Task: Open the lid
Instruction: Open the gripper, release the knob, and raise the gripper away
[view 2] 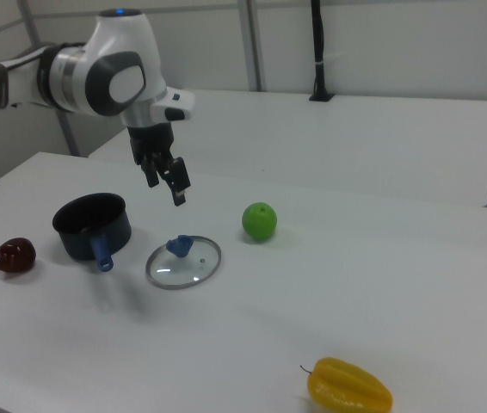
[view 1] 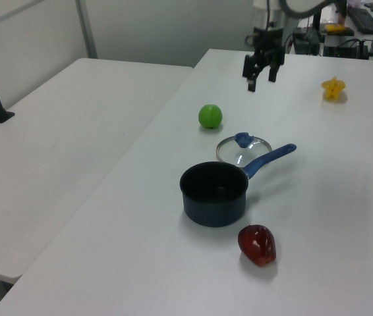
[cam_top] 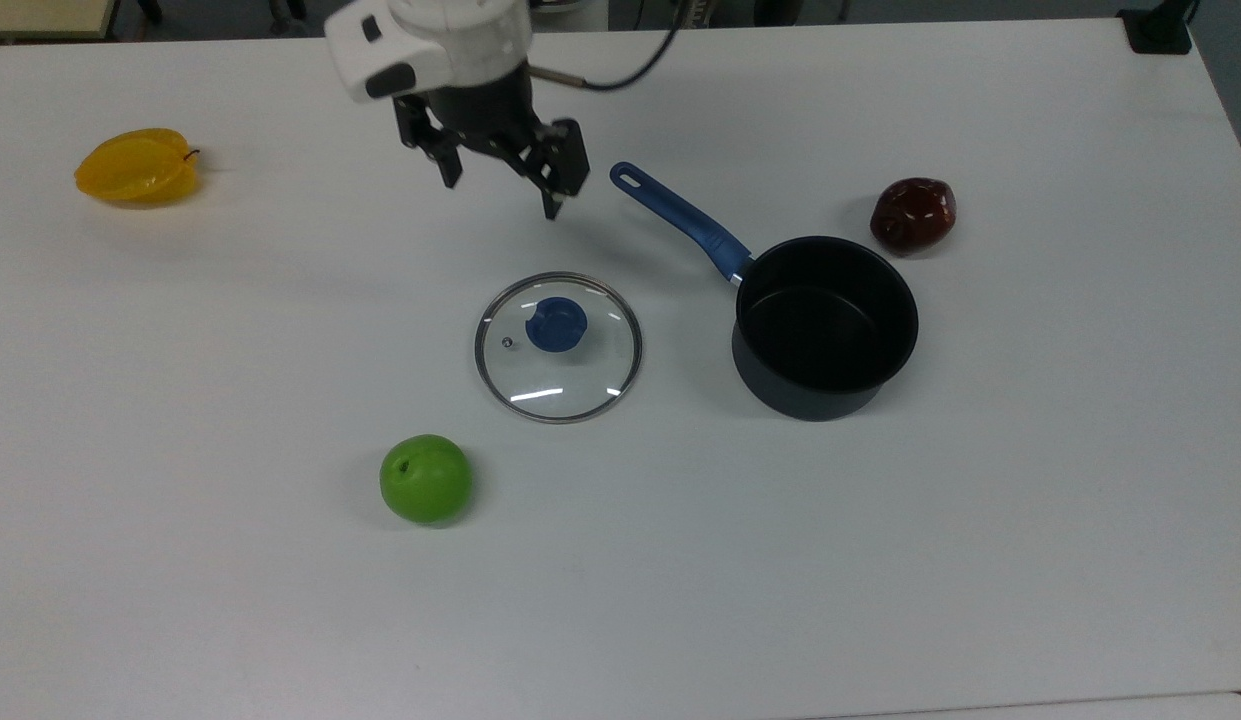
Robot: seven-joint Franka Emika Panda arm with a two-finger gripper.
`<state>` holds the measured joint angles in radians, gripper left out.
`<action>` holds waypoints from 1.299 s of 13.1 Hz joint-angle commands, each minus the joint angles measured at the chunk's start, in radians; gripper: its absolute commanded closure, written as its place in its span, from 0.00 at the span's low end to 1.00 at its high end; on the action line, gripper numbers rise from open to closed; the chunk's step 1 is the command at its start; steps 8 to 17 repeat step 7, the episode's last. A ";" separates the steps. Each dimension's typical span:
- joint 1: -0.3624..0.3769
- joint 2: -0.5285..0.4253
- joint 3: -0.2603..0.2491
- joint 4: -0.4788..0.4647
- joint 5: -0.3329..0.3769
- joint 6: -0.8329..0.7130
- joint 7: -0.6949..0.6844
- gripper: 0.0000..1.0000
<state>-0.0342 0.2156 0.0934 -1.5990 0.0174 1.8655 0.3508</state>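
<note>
Gripper (cam_top: 500,195) hangs above the table (cam_top: 880,560), fingers spread, holding nothing. Lid (cam_top: 558,346) lies flat beside the uncovered saucepan (cam_top: 825,325). Arm cut off at the top view's upper edge.

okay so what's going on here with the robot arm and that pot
The lid is already off the saucepan: it lies flat on the white table, beside the open pan. The gripper hangs in the air above the table, open and holding nothing, away from the lid. A green apple, a dark red apple and a yellow starfruit lie scattered around, untouched.
</note>
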 commanded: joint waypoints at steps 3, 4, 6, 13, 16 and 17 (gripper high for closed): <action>-0.070 -0.139 0.005 -0.029 0.000 -0.107 -0.130 0.00; -0.102 -0.156 0.008 -0.029 0.001 -0.126 -0.186 0.00; -0.124 -0.174 0.009 -0.032 0.007 -0.155 -0.234 0.00; -0.130 -0.173 0.008 -0.033 0.009 -0.155 -0.239 0.00; -0.130 -0.173 0.008 -0.033 0.009 -0.155 -0.239 0.00; -0.130 -0.173 0.008 -0.033 0.009 -0.155 -0.239 0.00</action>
